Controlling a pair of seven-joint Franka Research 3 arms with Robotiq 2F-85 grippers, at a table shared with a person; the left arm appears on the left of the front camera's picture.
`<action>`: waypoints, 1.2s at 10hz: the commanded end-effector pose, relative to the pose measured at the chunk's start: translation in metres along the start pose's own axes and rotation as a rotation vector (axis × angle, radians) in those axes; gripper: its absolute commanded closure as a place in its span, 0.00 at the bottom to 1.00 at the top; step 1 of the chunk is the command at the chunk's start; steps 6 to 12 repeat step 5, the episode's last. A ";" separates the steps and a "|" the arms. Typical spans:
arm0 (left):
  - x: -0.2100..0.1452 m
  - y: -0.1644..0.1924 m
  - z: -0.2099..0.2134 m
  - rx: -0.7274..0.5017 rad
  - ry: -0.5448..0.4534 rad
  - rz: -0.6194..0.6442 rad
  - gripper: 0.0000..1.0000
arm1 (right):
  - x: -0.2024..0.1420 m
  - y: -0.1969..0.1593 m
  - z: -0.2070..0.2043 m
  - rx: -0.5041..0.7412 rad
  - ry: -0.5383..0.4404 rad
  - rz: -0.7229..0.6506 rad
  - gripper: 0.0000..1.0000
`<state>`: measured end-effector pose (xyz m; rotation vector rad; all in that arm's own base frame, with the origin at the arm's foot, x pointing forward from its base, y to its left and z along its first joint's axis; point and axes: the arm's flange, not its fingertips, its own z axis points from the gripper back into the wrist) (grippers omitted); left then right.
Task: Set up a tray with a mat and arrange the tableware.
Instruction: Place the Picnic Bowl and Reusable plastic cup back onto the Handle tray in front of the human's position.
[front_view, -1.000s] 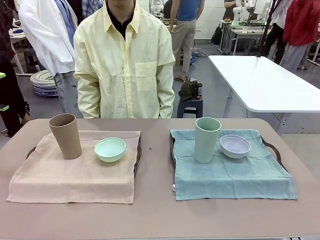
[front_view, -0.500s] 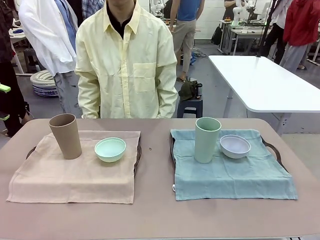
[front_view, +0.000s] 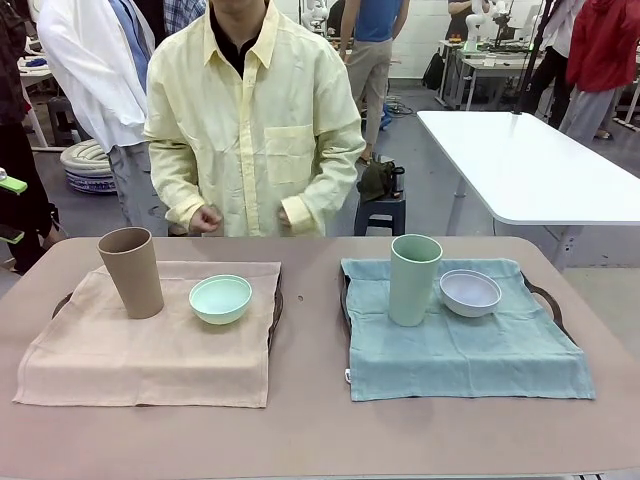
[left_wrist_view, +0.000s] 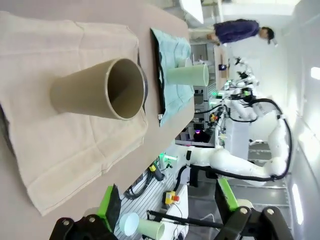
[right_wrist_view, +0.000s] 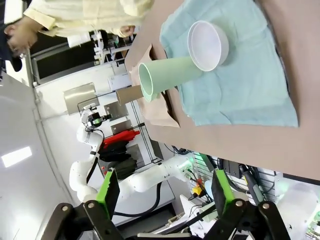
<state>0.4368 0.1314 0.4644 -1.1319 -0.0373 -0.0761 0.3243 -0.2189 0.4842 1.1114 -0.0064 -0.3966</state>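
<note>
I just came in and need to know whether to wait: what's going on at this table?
Nothing is being handled right now. Two trays are set with mats: the tan cup and mint bowl stand on the beige mat, the sage cup and white bowl on the teal mat. Both pincers, left and right, are open and held away from the tableware. The person stands at the far side, hands raised near the table edge.
</note>
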 end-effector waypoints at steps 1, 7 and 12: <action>-0.001 0.001 0.000 0.012 0.004 0.026 0.00 | 0.000 0.002 0.004 -0.003 -0.010 0.001 0.04; -0.001 0.001 0.000 0.012 0.004 0.026 0.00 | 0.000 0.002 0.004 -0.003 -0.010 0.001 0.04; -0.001 0.001 0.000 0.012 0.004 0.026 0.00 | 0.000 0.002 0.004 -0.003 -0.010 0.001 0.04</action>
